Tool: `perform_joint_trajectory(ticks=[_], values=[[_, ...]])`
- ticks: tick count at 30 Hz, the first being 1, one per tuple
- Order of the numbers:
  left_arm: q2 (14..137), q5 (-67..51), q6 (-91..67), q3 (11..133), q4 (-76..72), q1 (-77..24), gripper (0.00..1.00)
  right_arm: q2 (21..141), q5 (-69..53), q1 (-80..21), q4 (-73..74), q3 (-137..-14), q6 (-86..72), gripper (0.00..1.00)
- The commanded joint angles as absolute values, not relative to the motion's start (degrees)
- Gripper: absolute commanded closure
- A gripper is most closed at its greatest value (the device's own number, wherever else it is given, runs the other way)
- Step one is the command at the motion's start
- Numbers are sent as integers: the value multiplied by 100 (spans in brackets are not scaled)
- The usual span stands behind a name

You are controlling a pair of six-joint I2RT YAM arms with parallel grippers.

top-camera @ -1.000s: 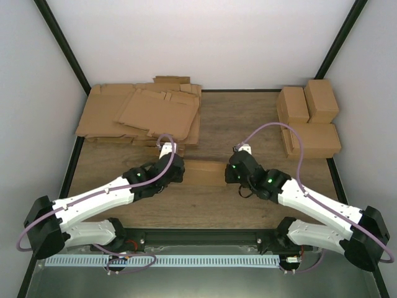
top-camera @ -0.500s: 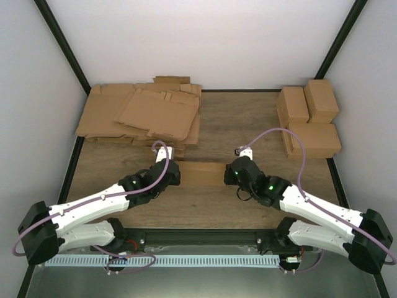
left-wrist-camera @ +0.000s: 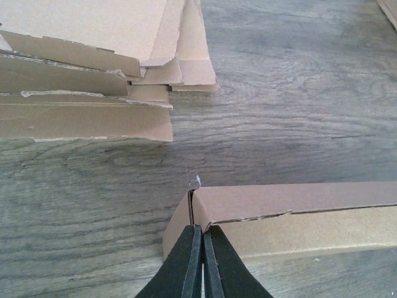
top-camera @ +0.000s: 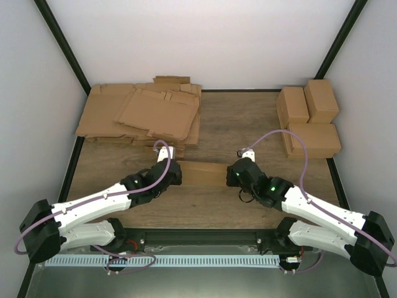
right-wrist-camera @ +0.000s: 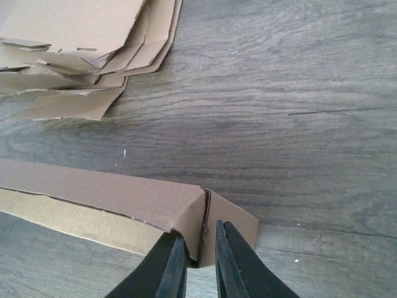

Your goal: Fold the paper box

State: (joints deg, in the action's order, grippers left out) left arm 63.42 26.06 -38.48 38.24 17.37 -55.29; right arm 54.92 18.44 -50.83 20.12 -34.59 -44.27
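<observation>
Currently in hand: closing the ends of the paper box [top-camera: 200, 174], by my reckoning. The body stands as a long sleeve, and the end flaps are not yet tucked.
Where the box lies: on its side across the middle of the wooden table [top-camera: 248, 124], between the two arms. It is close to the stack of flat cardboard sheets [top-camera: 139, 115] at the far left and well apart from the folded boxes [top-camera: 308, 115] at the far right.
Left gripper [left-wrist-camera: 201, 231]: the fingers are pressed almost flat together at the box's left end, on the seam where the end flap [left-wrist-camera: 176, 228] meets the top panel. It looks to be pinching that thin edge, though hardly any card shows between the pads.
Right gripper [right-wrist-camera: 200, 236]: the fingers are narrowly parted and astride the right-end corner, opening around the cardboard edge just beside the small flap [right-wrist-camera: 234, 220] that juts outward.
Doing it well: I'd have one arm only steady the sleeve while the other bends its flap along the crease. Both ends need even pressure so the box stays square to the table.
Watch for: thin card buckling or tearing at the seam, and the light box sliding on the smooth wood if either arm pulls sideways.
</observation>
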Motion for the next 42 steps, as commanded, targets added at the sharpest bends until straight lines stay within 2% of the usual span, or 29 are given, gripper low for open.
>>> perform_joint_trajectory(ticks=[1, 14, 20, 24, 32, 42], values=[[6592, 2445, -3937, 4029, 2526, -5586, 96, 5675, 1930, -5123, 3438, -3837, -4554, 83], [6574, 2477, -3777, 4201, 2606, -5589, 96, 5427, 1374, -5120, 3952, -4554, -4490, 58], [6637, 2494, -3745, 4294, 2671, -5583, 96, 5523, 624, -5014, 3916, -4994, -4250, 52], [6654, 2476, -3727, 4315, 2663, -5587, 96, 5598, 314, -4767, 3810, -5115, -4192, 51], [6675, 2478, -3709, 4350, 2714, -5583, 96, 5660, -513, -3615, 3523, -5114, -3983, 53], [6761, 2472, -3691, 4388, 2715, -5592, 96, 5908, -1255, -3092, 3050, -4852, -3900, 65]])
